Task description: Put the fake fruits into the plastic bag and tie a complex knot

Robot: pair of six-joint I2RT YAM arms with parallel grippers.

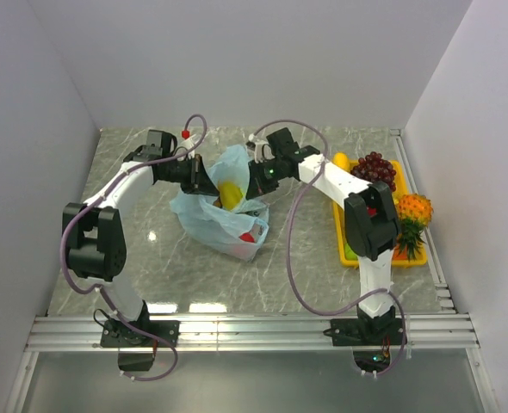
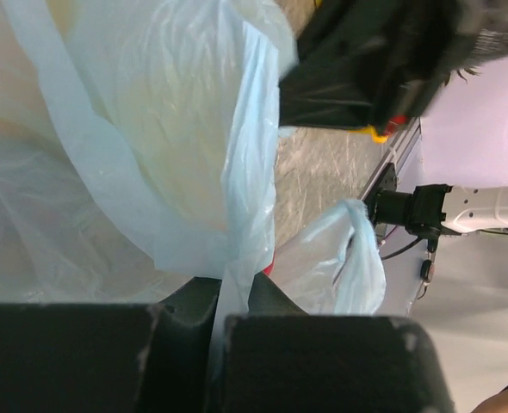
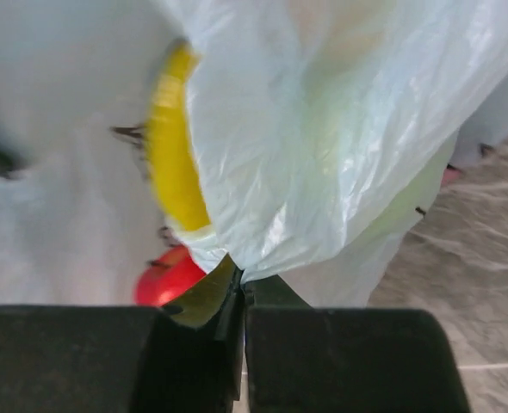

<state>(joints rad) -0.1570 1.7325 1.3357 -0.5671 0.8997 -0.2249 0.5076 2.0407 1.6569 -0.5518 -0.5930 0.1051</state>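
The plastic bag (image 1: 213,219) sits slumped near the middle of the bench (image 1: 151,258), a little toward the far edge, with its mouth gaping upward. A yellow banana (image 1: 231,196) and a red fruit (image 1: 248,236) show inside it. The left jaws are shut on a thin strip of the bag's light-blue rim on its left side, the film pinched flat between them in the left wrist view. The right jaws are likewise shut on a fold of the rim on the opposite side, with the banana and the red fruit visible just beyond. No knot shows anywhere. The grapes (image 1: 374,168), a pineapple (image 1: 411,211) and another yellow piece (image 1: 341,161) lie on the yellow tray (image 1: 341,249) along the right edge, so loading looks unfinished. With both arms committed to the rim, the step in hand seems to be taking hold of the mouth, either to spread it for more fruit or to gather the handles. For tying, the next move calls for drawing the two pinched parts up and toward each other without the thin film slipping or tearing. For loading, one arm must let go first.
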